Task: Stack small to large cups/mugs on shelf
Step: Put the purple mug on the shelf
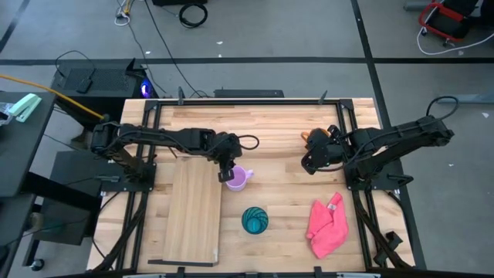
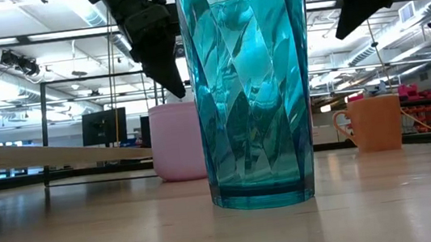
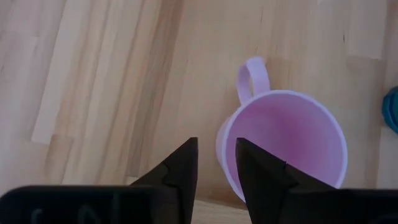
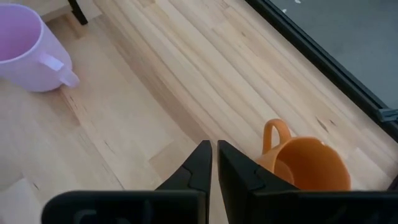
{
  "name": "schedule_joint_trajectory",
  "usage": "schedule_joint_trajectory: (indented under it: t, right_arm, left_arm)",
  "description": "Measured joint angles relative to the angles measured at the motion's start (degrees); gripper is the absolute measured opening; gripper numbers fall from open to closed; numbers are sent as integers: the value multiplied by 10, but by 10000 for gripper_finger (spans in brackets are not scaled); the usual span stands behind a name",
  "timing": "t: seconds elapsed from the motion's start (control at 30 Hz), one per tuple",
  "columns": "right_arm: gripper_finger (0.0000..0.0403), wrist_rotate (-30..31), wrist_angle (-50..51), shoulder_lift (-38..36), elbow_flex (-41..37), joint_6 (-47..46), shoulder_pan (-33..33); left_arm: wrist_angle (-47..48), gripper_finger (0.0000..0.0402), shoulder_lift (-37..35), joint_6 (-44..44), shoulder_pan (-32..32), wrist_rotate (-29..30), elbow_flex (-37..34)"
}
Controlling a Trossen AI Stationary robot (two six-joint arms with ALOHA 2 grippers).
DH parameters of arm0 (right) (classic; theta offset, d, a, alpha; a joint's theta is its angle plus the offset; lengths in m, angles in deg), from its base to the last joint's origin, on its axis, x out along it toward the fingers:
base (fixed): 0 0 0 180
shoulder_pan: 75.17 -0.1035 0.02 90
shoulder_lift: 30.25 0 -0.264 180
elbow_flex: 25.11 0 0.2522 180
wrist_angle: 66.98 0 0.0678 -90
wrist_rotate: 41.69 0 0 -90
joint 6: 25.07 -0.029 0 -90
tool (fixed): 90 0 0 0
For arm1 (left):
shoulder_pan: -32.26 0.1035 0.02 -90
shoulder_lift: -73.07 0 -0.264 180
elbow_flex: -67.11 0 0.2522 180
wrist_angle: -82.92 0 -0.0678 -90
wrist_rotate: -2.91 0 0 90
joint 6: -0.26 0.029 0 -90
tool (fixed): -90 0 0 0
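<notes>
The lilac mug stands upright on its base on the table, right beside the long light-wood shelf. My left gripper is slightly open and points down just above the mug's rim on the shelf side. One finger is over the outside and one over the inside, opposite the handle. The teal cup stands upright nearer the front edge. The orange mug stands upright at the far right. My right gripper is shut and empty, raised beside it.
A pink cloth lies crumpled at the front right of the table. The shelf's thin black wire frame is at its near end. Bare tabletop lies between the lilac mug and the orange mug.
</notes>
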Motion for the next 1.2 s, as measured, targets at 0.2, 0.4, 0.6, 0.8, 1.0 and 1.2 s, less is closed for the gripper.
schedule_joint_trajectory:
  t: [0.2, 0.4, 0.6, 0.8, 1.0, 1.2]
  right_arm:
    - [32, 0, 0, 0, 0, 0, 0]
    - [32, 0, 0, 0, 0, 0, 0]
    - [32, 0, 0, 0, 0, 0, 0]
    - [32, 0, 0, 0, 0, 0, 0]
    - [32, 0, 0, 0, 0, 0, 0]
    - [32, 0, 0, 0, 0, 0, 0]
  left_arm:
    - [4, 116, 1, -8, -27, 23, -1]
    - [-1, 113, 1, -14, -44, 35, -2]
    - [-7, 112, 1, -4, -37, 62, -3]
    - [-21, 110, 1, 17, -13, 65, -3]
    - [-49, 112, 1, 30, -2, 67, -1]
    - [-47, 118, 3, 40, -14, 58, 41]
